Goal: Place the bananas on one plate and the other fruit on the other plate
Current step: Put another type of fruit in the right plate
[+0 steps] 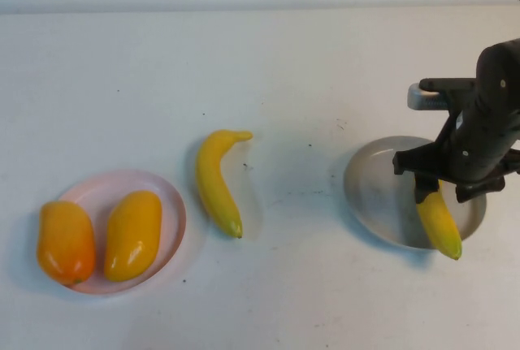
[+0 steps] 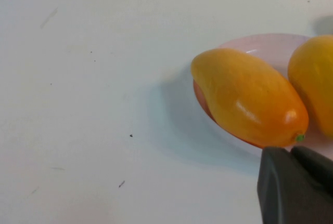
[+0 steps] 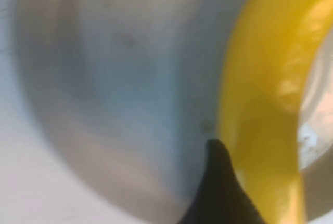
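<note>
Lower left, both mangoes (image 1: pixel 97 236) sit on the pink plate (image 1: pixel 166 196); right gripper (image 1: pixel 443 181) is part open at one banana (image 1: pixel 439 222) on the grey-blue plate (image 1: pixel 374 196), then fetch the centre banana (image 1: pixel 216 179); left gripper (image 2: pixel 296 187) beside the mangoes, state unclear.

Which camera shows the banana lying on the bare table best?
The high view: the loose banana lies whole between the plates. Neither wrist view shows it; the right end effector is open at the other banana, while the left end effector faces mangoes.
</note>
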Robot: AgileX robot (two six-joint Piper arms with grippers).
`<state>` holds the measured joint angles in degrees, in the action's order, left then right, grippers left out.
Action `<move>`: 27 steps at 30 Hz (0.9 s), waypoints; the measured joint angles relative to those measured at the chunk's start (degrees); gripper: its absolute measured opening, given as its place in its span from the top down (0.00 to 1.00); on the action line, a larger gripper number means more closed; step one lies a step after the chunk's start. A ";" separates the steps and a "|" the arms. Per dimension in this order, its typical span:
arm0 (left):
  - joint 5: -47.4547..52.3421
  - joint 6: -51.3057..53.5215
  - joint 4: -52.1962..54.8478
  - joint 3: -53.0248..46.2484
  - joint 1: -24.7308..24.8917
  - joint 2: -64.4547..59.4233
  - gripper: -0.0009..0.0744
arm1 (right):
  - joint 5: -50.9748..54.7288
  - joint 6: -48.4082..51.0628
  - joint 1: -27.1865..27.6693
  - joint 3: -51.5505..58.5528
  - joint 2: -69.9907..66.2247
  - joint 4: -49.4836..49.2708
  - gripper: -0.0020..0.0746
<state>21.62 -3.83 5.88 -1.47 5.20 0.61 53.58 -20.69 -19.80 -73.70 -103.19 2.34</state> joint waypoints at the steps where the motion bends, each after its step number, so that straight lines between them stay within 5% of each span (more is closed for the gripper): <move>1: 0.00 0.00 0.00 0.00 0.00 0.00 0.99 | 0.60 0.00 -0.80 -0.50 0.26 0.00 0.44; 14: 0.00 0.00 0.00 0.00 0.00 0.00 0.99 | 5.24 5.61 -19.99 -25.09 -9.08 -3.50 0.44; 27: 0.00 0.00 0.00 0.00 0.00 0.00 0.99 | 16.11 5.20 -23.64 -62.69 -36.04 -4.35 0.32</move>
<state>21.62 -3.83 5.88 -1.47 5.20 0.61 69.69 -15.49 -43.44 -136.39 -139.23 -2.01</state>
